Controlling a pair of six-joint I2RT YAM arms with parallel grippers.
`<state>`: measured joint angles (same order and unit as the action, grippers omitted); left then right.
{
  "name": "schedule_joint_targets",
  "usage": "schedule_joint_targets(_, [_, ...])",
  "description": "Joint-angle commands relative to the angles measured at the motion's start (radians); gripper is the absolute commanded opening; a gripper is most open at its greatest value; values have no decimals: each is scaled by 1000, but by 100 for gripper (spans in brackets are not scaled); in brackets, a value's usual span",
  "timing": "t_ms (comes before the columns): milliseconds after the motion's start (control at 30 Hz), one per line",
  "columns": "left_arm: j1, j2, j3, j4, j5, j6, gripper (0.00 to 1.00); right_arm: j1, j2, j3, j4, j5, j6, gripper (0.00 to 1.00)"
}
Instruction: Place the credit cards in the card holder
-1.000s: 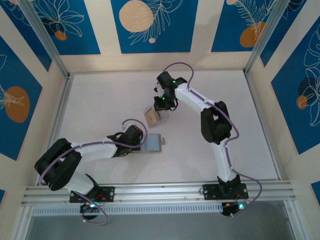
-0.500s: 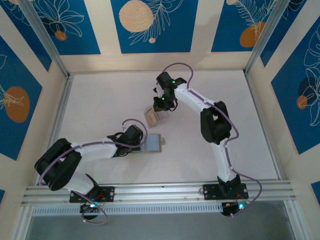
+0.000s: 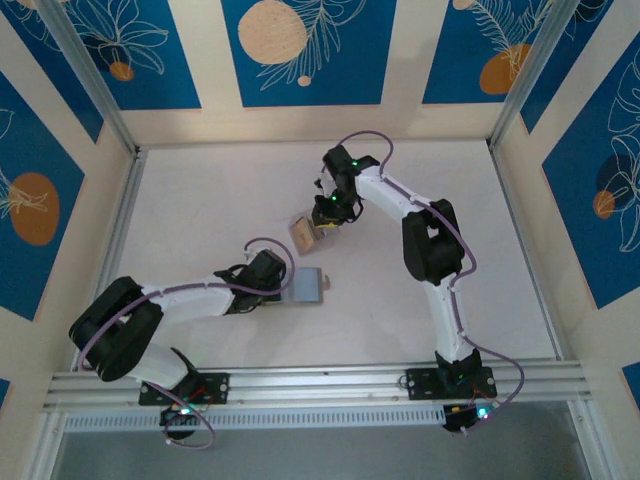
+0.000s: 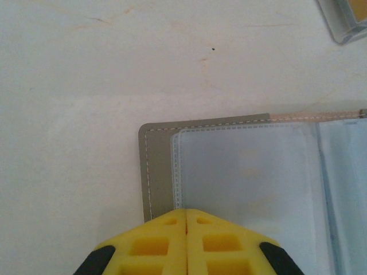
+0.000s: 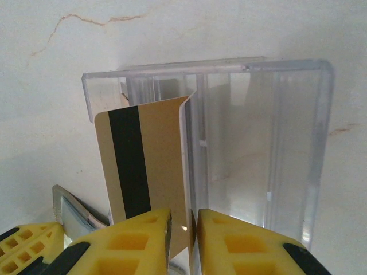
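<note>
The card holder [image 3: 309, 286] lies open on the table, grey edge and pale-blue sleeves up [image 4: 241, 172]. My left gripper [image 3: 289, 284] is shut, its tips [image 4: 186, 212] resting on the holder's near left edge. A tan credit card [image 5: 143, 160] with a black stripe stands tilted at the left end of a clear plastic case [image 5: 264, 143]. My right gripper [image 5: 183, 216] straddles the card's lower right corner with a narrow gap between its fingers, slightly open. From above, that gripper [image 3: 322, 224] hovers over the card [image 3: 299, 232] and case.
The clear case [image 3: 320, 234] stands just behind the holder; one of its corners shows at the top right of the left wrist view [image 4: 347, 23]. Metal rails edge the white table [image 3: 200, 200] on all sides, and bare surface lies right of the case.
The right arm's wrist has shifted a little to the right, and its fingers have parted slightly around the card. The left arm and the holder have not moved.
</note>
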<state>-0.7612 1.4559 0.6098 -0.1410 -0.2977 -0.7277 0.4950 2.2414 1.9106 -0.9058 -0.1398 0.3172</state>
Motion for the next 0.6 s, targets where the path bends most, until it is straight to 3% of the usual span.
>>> schedule_joint_targets(0, [0,62,-31,-83,104,-6,6,0,-2,-18,-36,-9,-3,21])
schedule_joint_targets(233, [0,60,-32,-83,103,-10,6,31,18,27,-77,58,-27,13])
schedule_joint_targets(567, [0,18,-33,-103,99,-4,6,45,-8,83,-84,57,-19,2])
